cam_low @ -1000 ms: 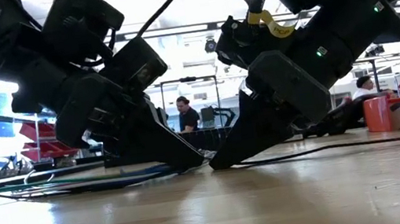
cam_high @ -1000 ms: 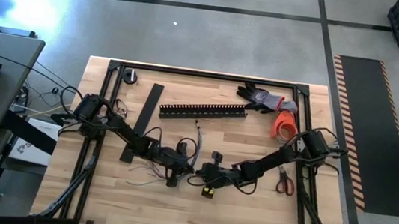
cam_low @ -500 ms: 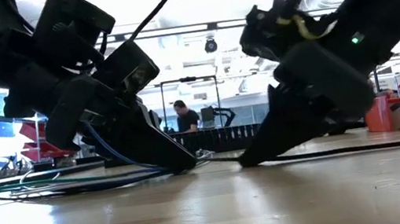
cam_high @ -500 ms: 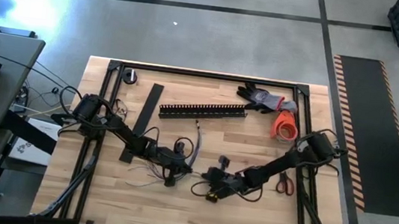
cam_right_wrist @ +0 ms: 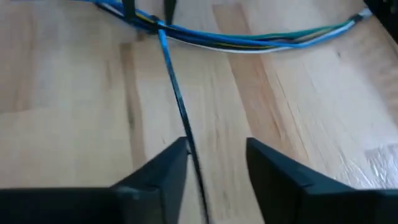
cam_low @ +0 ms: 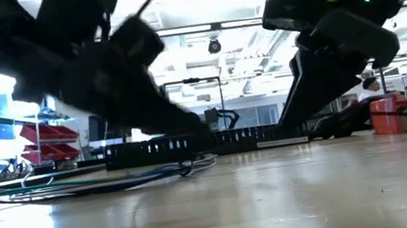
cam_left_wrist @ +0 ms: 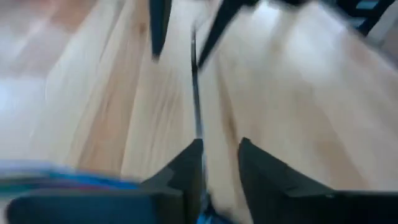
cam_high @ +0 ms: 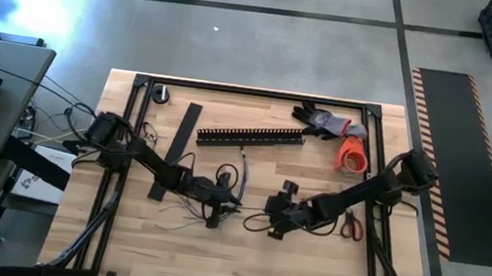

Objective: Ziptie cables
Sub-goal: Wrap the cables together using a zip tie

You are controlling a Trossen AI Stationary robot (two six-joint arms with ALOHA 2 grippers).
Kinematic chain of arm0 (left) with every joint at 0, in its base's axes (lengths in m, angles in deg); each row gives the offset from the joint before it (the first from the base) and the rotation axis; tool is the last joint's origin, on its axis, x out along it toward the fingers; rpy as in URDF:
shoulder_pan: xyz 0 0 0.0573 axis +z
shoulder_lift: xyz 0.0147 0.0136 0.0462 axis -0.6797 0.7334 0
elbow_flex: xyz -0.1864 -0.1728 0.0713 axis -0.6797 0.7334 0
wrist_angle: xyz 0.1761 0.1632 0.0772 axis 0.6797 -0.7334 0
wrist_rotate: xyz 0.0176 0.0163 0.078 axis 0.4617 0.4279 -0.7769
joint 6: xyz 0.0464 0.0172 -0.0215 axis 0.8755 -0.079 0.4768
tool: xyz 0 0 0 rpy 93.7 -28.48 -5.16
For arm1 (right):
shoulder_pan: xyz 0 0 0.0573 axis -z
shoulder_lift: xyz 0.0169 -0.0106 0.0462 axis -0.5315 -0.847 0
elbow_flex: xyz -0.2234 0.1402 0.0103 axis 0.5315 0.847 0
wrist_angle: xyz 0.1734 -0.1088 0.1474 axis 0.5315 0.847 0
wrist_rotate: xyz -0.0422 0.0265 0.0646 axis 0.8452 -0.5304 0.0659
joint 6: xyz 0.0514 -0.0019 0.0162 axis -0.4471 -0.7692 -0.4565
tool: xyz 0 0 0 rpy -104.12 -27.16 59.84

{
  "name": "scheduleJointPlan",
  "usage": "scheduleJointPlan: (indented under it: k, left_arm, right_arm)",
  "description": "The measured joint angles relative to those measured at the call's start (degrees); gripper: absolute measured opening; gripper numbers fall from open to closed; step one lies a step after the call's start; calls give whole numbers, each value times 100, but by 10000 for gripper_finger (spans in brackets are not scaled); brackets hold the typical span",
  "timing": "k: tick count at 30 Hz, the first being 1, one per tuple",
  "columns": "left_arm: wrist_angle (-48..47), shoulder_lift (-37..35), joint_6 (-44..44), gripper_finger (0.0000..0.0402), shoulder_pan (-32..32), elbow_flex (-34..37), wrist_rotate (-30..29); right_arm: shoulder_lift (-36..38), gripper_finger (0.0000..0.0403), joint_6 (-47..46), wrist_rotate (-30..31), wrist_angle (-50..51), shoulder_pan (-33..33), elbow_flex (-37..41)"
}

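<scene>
- Wood-topped bench [cam_high: 214,255] first: at the left end of the work area the cables [cam_low: 101,183] lie flat on it in a loose, thin bundle, trailing out from under your left arm.
- Your left gripper [cam_high: 223,202] hangs just above the boards beside that bundle. In its wrist view the fingers [cam_left_wrist: 186,168] stand apart, released, and the ziptie [cam_left_wrist: 196,93] runs along the inner edge of one without being pinched.
- From there the ziptie crosses the open boards towards your right arm. In the right wrist view it reaches the cables, but you cannot tell from here whether it wraps them.
- Your right gripper [cam_high: 273,225] is low over the bench near the middle, jaws parted and holding nothing. The strip passes into the gap, close to one finger.
- Expect the ziptie to be light, slick and springy. It will likely flick sideways if you pinch it at the very tip, so take it a little back from the end, flat across the pads.
- Treat the cables as soft and floppy. Grip near where the strip crosses them, or they will probably splay.
- Scissors [cam_high: 352,226] lie farther right, well clear.
</scene>
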Motion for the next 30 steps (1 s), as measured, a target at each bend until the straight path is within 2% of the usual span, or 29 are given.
scheduleJointPlan:
  k: [5, 11, 13, 14, 16, 20, 25, 30]
  left_arm:
    - [-821, -699, 97, 144, -3, -32, -338]
    - [-2484, -1763, -293, 164, 30, -49, -1798]
    - [-2937, -2030, -408, 165, 96, -47, -2022]
    - [-3064, -2078, -411, 165, 141, -45, -1990]
    - [-3102, -2113, -197, 165, 220, -42, -1539]
    - [-2564, -1788, 198, 165, 255, -41, -554]
    - [-1936, -1122, 208, 165, 151, -43, -279]
    - [-1135, -534, 161, 165, -70, -38, -13]
  right_arm:
    - [14, 204, 275, -331, -49, 0, -6]
    - [158, 226, 1009, -537, -74, -26, -11]
    - [244, 226, 1188, -483, -172, -24, -13]
    - [270, 226, 1241, -472, -327, -6, -13]
    - [258, 226, 1358, -522, -778, 71, -15]
    - [-168, 226, 1461, -650, -1825, 354, -41]
    - [-1051, 202, 1285, -1684, -2881, 664, -26]
    - [-1459, 155, 730, -1722, -3341, 800, -26]
